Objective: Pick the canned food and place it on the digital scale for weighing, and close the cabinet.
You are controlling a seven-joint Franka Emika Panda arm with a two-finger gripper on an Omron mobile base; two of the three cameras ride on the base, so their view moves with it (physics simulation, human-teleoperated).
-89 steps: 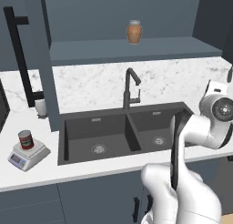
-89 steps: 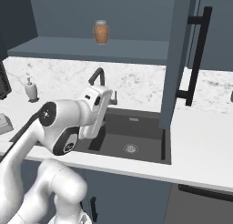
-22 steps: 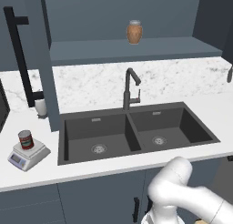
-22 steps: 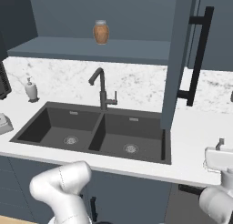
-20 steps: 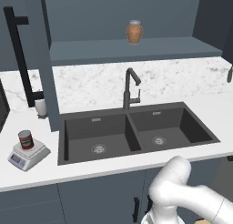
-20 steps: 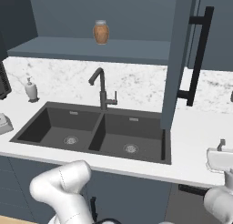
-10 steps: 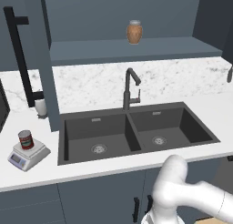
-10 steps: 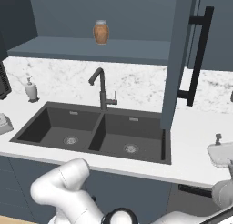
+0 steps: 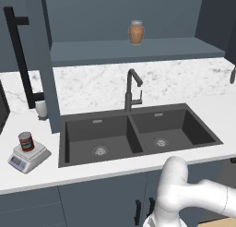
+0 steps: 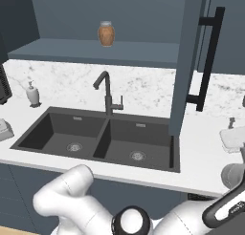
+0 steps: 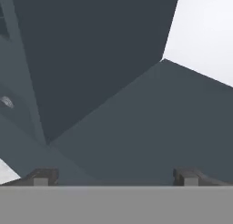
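Your can [image 9: 26, 141] stands upright on the scale [image 9: 29, 157], at 8 o'clock in the left base view, left of the sink [image 9: 138, 135]. The cabinet [image 10: 187, 62] door hangs open, its handle [image 10: 206, 57] at 2 o'clock in the right base view. Your gripper [image 11: 113, 177] is spread wide, empty, facing dark panels.

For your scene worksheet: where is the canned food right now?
In the left base view, the canned food stands on the digital scale, left of the sink.
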